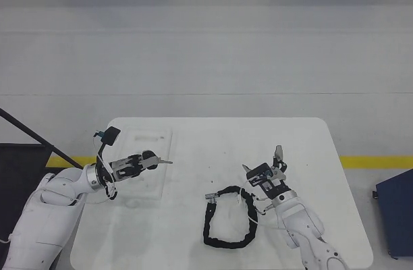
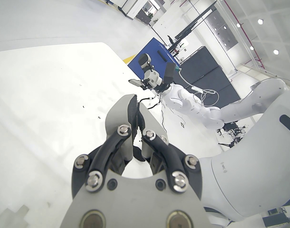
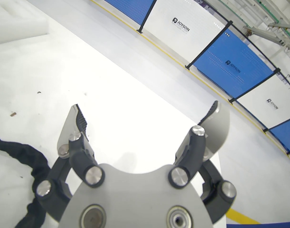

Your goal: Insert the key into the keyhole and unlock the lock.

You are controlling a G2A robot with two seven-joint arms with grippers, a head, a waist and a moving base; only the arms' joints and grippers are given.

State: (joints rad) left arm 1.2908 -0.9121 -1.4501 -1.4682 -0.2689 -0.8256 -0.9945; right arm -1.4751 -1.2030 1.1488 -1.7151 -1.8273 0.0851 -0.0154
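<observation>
A black chain lock (image 1: 227, 217) lies in a loop on the white table (image 1: 213, 145), its metal lock head (image 1: 212, 197) at the loop's upper left. My left gripper (image 1: 154, 160) hovers over the table's left part, shut on the key (image 1: 165, 162), whose thin blade points right toward the lock. In the left wrist view the left gripper (image 2: 136, 100) has its pads pressed together on a dark piece. My right gripper (image 1: 262, 159) stands open just up and right of the chain. In the right wrist view the right gripper (image 3: 146, 112) holds nothing, with the chain (image 3: 28, 153) beside it.
A white foam tray (image 1: 142, 152) lies on the table under and behind the left gripper, and the foam tray (image 3: 16, 17) also appears in the right wrist view. The table's right edge is close to the right arm. A dark bin (image 1: 400, 209) stands on the floor at right.
</observation>
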